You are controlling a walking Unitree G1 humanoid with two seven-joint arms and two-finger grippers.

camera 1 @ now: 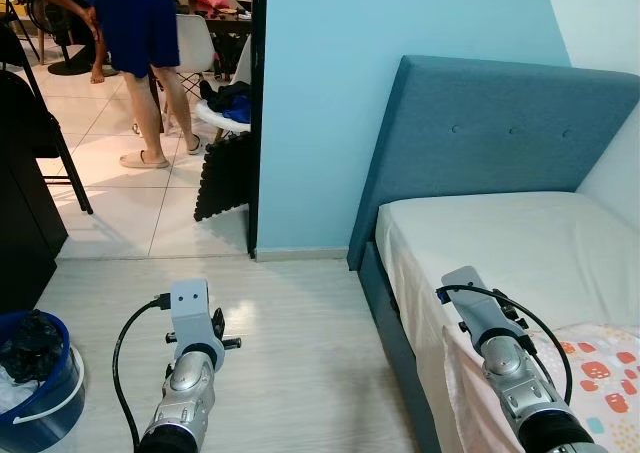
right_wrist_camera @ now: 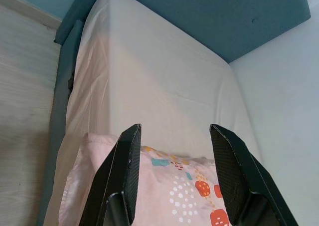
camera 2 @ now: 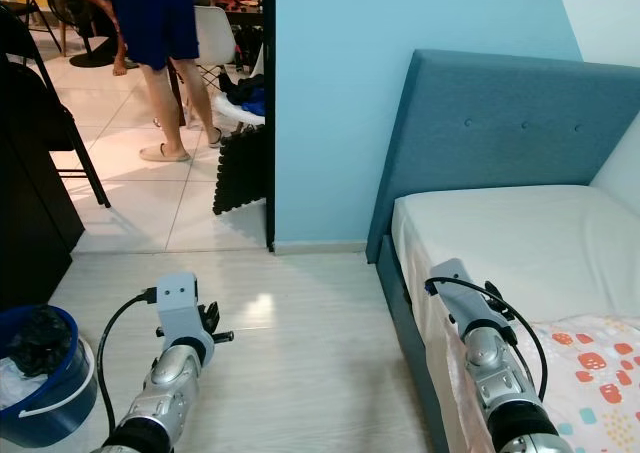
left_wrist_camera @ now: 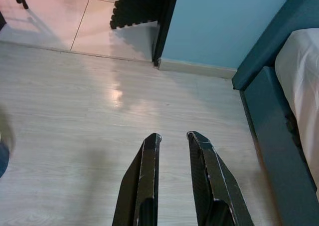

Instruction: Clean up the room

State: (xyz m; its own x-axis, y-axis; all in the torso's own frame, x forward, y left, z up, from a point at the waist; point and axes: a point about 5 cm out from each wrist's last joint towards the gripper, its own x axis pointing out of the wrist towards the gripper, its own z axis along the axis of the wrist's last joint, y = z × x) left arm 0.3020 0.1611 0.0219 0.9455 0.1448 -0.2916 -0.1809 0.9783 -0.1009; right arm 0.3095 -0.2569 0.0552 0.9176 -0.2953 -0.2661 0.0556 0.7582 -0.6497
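Head camera, both eyes: I use the bed (camera 1: 500, 243) as my landmark. It has a teal padded headboard (camera 1: 500, 123) against the light blue wall (camera 1: 390, 93) and a plain cream sheet. A pale pink blanket (camera 1: 600, 373) with red, orange and teal prints lies on the near part of the mattress, draped over its side edge. My right arm (camera 1: 505, 358) is raised over that edge; my left arm (camera 1: 190, 373) is raised over the pale wood floor (camera 1: 300, 353) beside the bed. Further from the bed on the floor side stands a blue bucket (camera 1: 45, 388) holding dark and white items. Beyond the wall's dark door frame (camera 1: 257, 113), a person (camera 1: 145, 33) in blue shorts and slippers stands on white tiles, with a black foam mat (camera 1: 222, 178) leaning at the doorway.

Left wrist: the left gripper (left_wrist_camera: 173, 138) hangs over bare floor beside the bed frame, fingers nearly together with a slim gap, holding nothing.

Right wrist: the right gripper (right_wrist_camera: 174, 131) hovers above the blanket's upper edge on the bed, fingers spread wide, empty. The blanket's fabric looks soft and slightly rumpled.
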